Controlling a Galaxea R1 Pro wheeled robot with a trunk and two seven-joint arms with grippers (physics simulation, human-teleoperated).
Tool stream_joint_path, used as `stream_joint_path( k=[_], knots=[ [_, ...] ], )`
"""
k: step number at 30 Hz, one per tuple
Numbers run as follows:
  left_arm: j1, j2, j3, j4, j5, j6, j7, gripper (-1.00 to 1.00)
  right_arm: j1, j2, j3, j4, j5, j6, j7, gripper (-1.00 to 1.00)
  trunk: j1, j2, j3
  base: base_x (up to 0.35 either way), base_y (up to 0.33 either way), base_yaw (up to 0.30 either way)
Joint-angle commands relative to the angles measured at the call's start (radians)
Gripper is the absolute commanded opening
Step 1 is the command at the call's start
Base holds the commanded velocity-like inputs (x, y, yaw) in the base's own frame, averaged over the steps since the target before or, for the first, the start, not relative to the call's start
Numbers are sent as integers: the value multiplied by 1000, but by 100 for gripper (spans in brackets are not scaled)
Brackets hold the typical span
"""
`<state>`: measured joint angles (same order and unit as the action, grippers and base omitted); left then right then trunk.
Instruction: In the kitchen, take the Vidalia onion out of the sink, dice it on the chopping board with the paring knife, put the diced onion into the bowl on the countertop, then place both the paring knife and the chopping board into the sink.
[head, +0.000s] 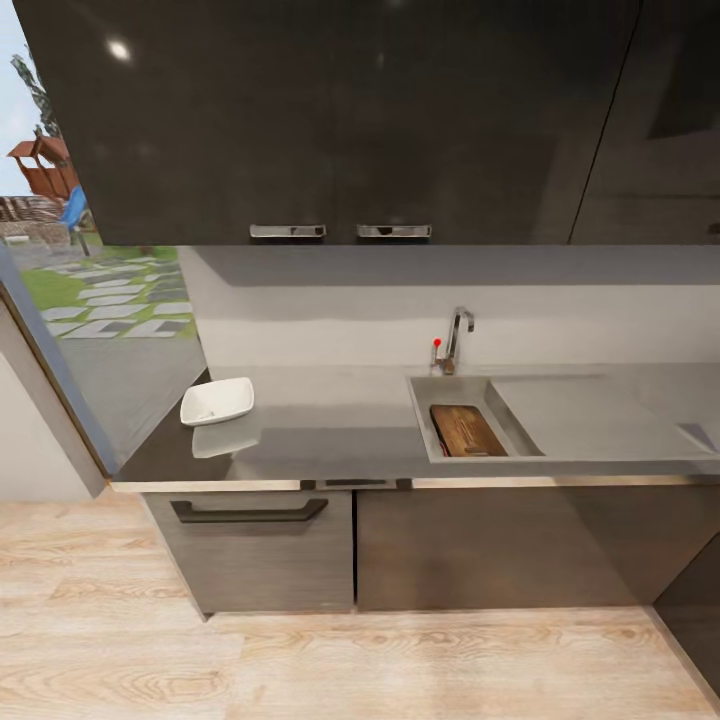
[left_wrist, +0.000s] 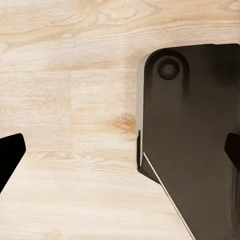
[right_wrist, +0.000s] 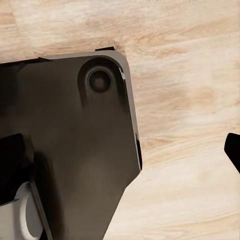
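From the head view, a long grey worktop (head: 330, 420) runs across the kitchen over dark lower cabinets, with glossy dark upper cabinets (head: 350, 110) above it and a pale wall between. The steel sink (head: 455, 385) is set into the worktop right of centre, its chrome tap (head: 456, 335) with a red knob (head: 437, 343) standing at the back edge. The chopping board (head: 466, 431) lies inside the basin, filling much of its floor, brown and grained. I cannot make out the paring knife or the onion; if either lies on the board, it is too small to tell here. The white squarish bowl (head: 216, 401) sits on the worktop well to the left of the sink, near the corner by the window (head: 90, 260) (a garden with stepping stones shows through the glass). A drawer with a dark handle (head: 249, 512) sits under the bowl's end of the worktop, and light wooden floor (head: 350, 660) lies in front of the cabinets.

The left wrist view looks down on that wooden floor (left_wrist: 75, 100) with a dark part of the robot's base (left_wrist: 195, 135) beside it; the left claw (left_wrist: 122, 150) shows a dark fingertip (left_wrist: 9, 155) at each edge of the frame, set wide apart with nothing between. In the right wrist view, over floor and the base (right_wrist: 75, 140), only one fingertip (right_wrist: 233, 149) of the right claw is plain, so I cannot tell its spread.
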<state>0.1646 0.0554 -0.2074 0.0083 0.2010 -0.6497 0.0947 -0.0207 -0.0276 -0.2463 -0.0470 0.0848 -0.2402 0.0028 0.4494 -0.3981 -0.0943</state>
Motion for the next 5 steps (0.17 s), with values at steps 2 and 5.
stream_joint_path(
  k=[2,5],
  knots=[
    [-1,0,-9,1,5,-4,5,100,-1,0,-8,1,9,-4,0,100,1,-2,-2,0,0,0],
    [-1,0,-9,1,5,-4,5,100,-1,0,-8,1,9,-4,0,100,1,-2,-2,0,0,0]
  ],
)
